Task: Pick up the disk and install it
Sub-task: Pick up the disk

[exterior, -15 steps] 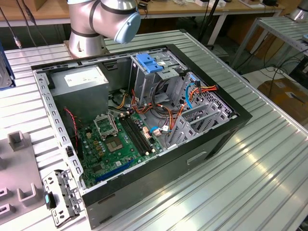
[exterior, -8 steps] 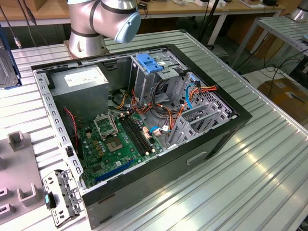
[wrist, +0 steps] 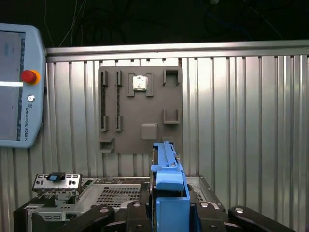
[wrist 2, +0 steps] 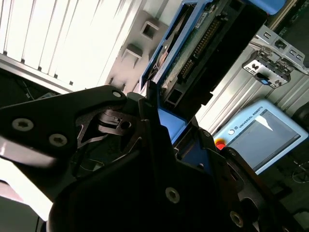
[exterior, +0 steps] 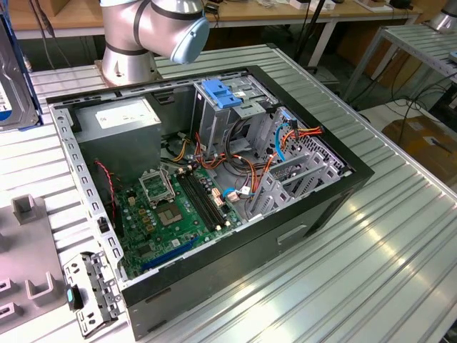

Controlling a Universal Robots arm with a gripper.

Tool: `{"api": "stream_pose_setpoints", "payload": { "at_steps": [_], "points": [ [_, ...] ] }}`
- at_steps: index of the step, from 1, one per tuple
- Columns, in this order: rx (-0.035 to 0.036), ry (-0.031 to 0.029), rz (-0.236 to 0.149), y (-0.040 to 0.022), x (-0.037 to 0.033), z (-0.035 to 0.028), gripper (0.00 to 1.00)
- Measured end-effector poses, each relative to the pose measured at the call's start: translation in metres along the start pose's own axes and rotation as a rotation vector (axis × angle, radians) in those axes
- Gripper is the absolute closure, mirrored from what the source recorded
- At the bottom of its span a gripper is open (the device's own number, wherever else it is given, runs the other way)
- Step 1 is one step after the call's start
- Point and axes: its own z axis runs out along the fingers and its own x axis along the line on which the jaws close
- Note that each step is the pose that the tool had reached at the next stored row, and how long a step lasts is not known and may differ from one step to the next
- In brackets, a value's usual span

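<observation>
The disk [wrist: 166, 179] is lifted off the table and seen edge-on in the first wrist view, with a blue rail on its near edge. My gripper [wrist: 166, 212] is shut on it, one black finger on each side. In the second wrist view the disk [wrist 2: 193, 48] juts out from between the gripper [wrist 2: 161, 121] fingers, showing a blue rail and its connector edge. In the exterior view the disk [exterior: 13, 78] hangs at the far left, beside the open computer case [exterior: 307, 214].
Inside the case stand a metal drive cage with a blue handle [exterior: 225, 96], a grey power supply box [exterior: 118, 118], a green motherboard [exterior: 178, 207] and loose cables. A grey fixture plate [wrist: 140, 111], a teach pendant [wrist: 19, 87] and a small bracket [exterior: 89, 289] lie on the ribbed table.
</observation>
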Motion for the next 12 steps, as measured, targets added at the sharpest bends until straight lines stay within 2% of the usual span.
{"api": "stream_pose_setpoints", "payload": {
  "at_steps": [4,12],
  "points": [
    [0.0000,0.0000,0.000,-0.0069,-0.0001,0.0002,0.63],
    [0.0000,0.0000,0.000,-0.0143,0.0000,0.0005,0.63]
  ]
}}
